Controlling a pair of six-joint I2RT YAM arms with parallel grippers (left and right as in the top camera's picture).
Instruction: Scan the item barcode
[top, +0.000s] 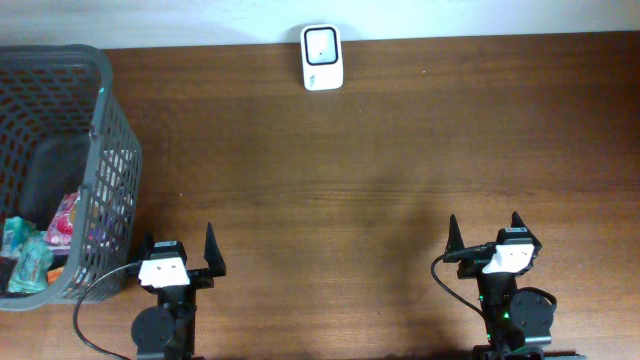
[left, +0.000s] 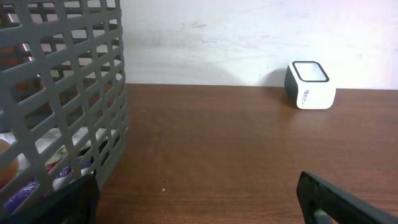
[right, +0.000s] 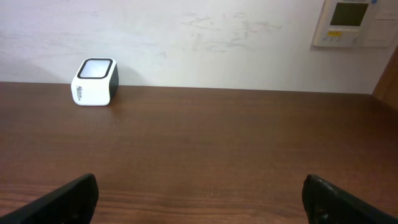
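Note:
The white barcode scanner (top: 322, 57) stands at the table's far edge by the wall, its dark window facing up. It also shows in the left wrist view as a scanner (left: 309, 85) and in the right wrist view as a scanner (right: 94, 81). Several colourful packets (top: 62, 222) lie in the grey mesh basket (top: 100, 110) at the left; no barcode is visible on them. My left gripper (top: 178, 243) stands open at the front, just right of the basket, with nothing in it. My right gripper (top: 484, 228) is open and empty at the front right, far from both.
The basket wall (left: 68, 93) fills the left of the left wrist view, with packets (left: 62, 171) showing through the mesh. A white wall panel (right: 351, 22) hangs at the upper right of the right wrist view. Bare brown tabletop (top: 380, 190) lies between grippers and scanner.

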